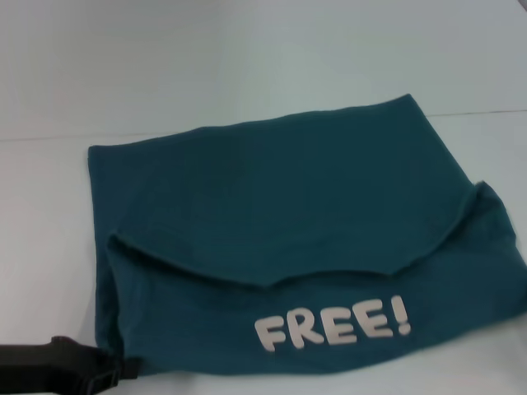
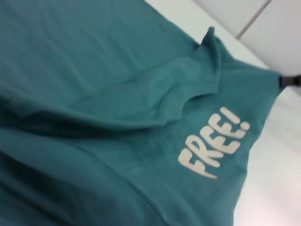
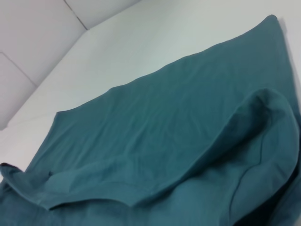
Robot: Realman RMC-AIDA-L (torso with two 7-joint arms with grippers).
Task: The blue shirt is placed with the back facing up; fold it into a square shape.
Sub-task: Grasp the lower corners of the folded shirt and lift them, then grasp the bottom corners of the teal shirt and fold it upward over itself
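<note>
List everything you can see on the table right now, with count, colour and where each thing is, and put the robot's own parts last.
blue shirt: one, dark teal-blue, spread across the middle of the table, its near part folded up so the front shows.
FREE! print: one, white, on the folded-up near flap, toward the robot's right.
table: one, white, under the shirt.
left gripper: one, black, at the shirt's near left corner; only part of it shows.
right gripper: one, black, at the shirt's right edge; only its tip shows.
</note>
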